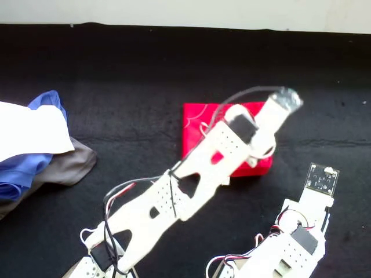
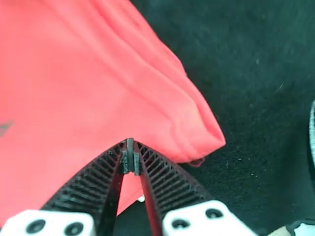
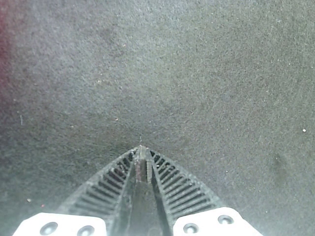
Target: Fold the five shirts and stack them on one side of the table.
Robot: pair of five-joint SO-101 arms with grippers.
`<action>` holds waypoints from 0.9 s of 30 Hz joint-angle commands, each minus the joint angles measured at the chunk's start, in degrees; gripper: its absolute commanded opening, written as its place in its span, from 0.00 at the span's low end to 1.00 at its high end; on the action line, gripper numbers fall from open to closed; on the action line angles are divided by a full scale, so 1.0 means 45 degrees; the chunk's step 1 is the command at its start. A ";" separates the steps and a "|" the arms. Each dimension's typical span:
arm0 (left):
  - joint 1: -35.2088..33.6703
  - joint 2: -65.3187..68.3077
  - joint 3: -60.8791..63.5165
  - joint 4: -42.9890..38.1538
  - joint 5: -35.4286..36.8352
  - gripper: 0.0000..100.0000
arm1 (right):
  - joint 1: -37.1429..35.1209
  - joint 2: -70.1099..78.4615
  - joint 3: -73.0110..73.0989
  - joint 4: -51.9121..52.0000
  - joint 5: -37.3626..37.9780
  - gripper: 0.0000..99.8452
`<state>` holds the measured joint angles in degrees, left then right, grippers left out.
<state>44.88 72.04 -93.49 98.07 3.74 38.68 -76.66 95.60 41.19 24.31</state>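
Left gripper (image 2: 130, 156), tips together and empty, above folded red shirt (image 2: 74, 83)

bare black tabletop (image 1: 145, 69) open 10 to 3 o'clock, shirt heap (image 1: 35, 150) hogging 9, left arm (image 1: 223, 142) slung over centre red shirt (image 1: 197, 119), right arm (image 1: 316, 202) at 5

The folded shirt (image 1: 200, 119) mid-table is bright red with a pale print. In the heap at the left, a white shirt (image 1: 29, 130) lies over a blue shirt (image 1: 23, 168) and a grey shirt (image 1: 72, 165). The table (image 1: 145, 69) is black. The left gripper (image 2: 129, 152) and right gripper (image 3: 141, 160) are black and ribbed, on white mounts.
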 commanded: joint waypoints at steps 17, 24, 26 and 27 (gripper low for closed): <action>-0.1299 -0.2549 -0.0361 -0.4161 0.0000 0.01 | -0.0127 -0.0205 0.0947 0.0068 0.0059 0.01; -0.1592 0.0303 -0.0381 -0.8166 -0.0059 0.01 | -0.0127 -0.0205 0.0947 0.0068 0.0059 0.01; -0.1592 0.0967 -0.0381 -0.9065 -0.0059 0.01 | -0.0127 -0.0205 0.0947 0.0068 0.0059 0.01; -0.1592 0.1280 -0.0381 -0.9514 -0.0078 0.01 | -0.0127 -0.0205 0.0947 0.0068 0.0059 0.01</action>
<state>38.20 76.44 -93.41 61.14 3.82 38.68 -76.66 95.60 41.19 24.31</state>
